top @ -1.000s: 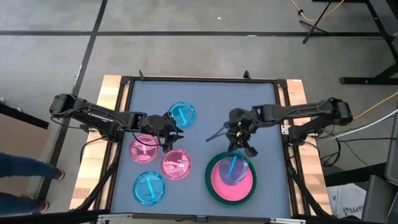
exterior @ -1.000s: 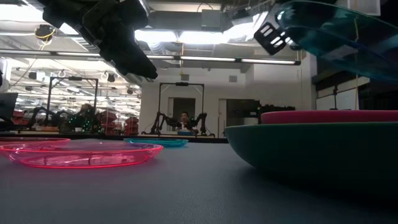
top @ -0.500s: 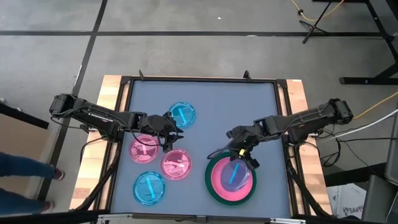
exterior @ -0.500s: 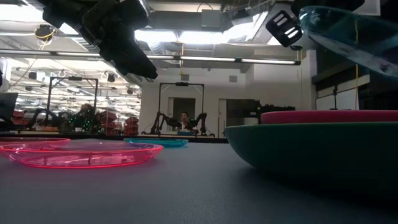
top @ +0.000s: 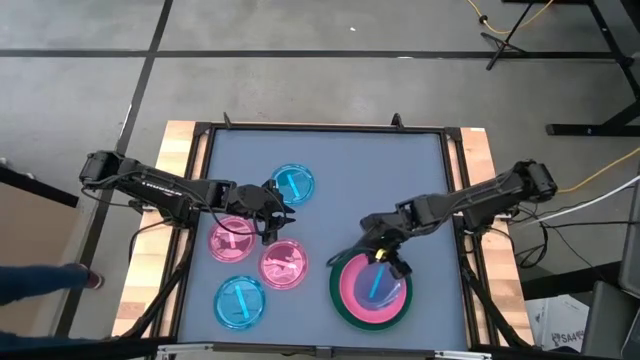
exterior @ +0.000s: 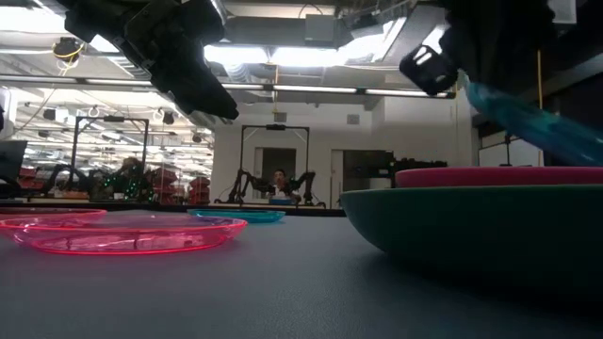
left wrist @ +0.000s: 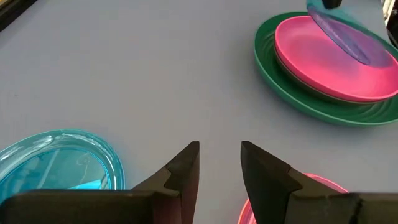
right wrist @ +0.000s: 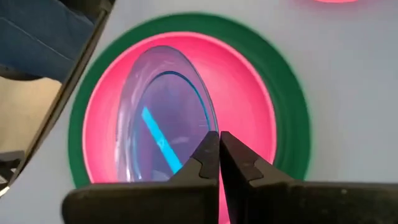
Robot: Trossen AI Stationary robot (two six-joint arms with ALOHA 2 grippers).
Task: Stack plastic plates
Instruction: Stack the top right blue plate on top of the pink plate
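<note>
Grey tabletop (top: 330, 180) carried the stack: right gripper (top: 385, 257), pinched on a translucent blue plate (right wrist: 165, 137), was lowering it toward the pink plate (top: 352, 287); left gripper (left wrist: 219, 165) hovered parted, empty.

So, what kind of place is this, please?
Probably a robotics laboratory. Beyond the table, the low view shows a large hall under strip ceiling lights, another pair of robot arms on a black frame, and a person sitting at that station.
</note>
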